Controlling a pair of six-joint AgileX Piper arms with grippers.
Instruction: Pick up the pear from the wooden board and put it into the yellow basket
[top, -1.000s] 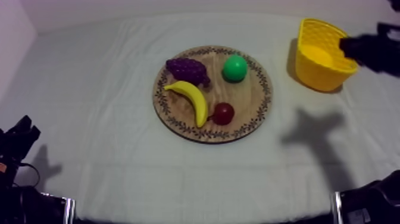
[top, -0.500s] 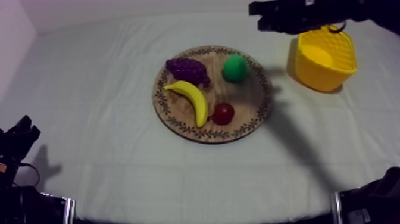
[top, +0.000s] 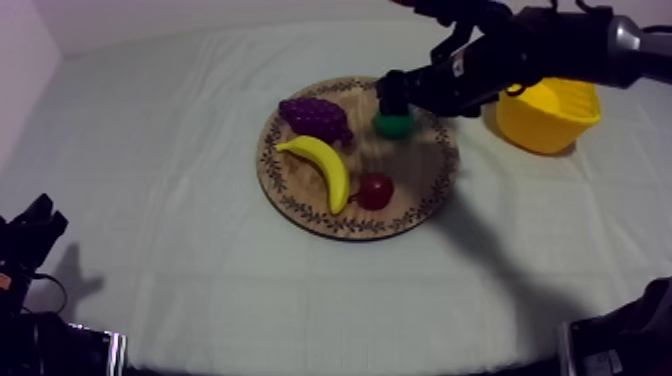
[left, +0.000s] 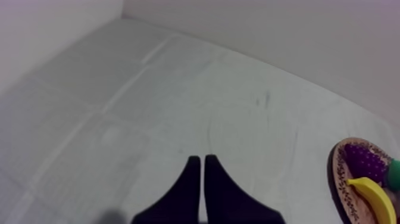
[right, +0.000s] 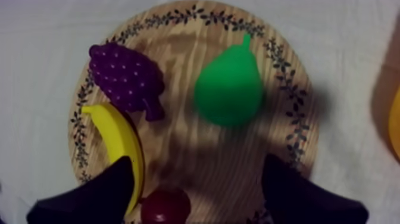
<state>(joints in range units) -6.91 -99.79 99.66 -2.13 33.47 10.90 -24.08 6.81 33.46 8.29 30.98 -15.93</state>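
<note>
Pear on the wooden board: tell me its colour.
The pear is bright green, stem included; the right wrist view shows it best.

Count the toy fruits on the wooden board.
4: grapes at the far left, banana before them, small red fruit near the front rim, pear far right below the right gripper. None seems hidden.

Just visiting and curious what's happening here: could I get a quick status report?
Left fingers shut, over bare cloth. Right fingers open, over pear. Pear lies on board, ungrasped. Grapes beside it, nothing on top.
</note>
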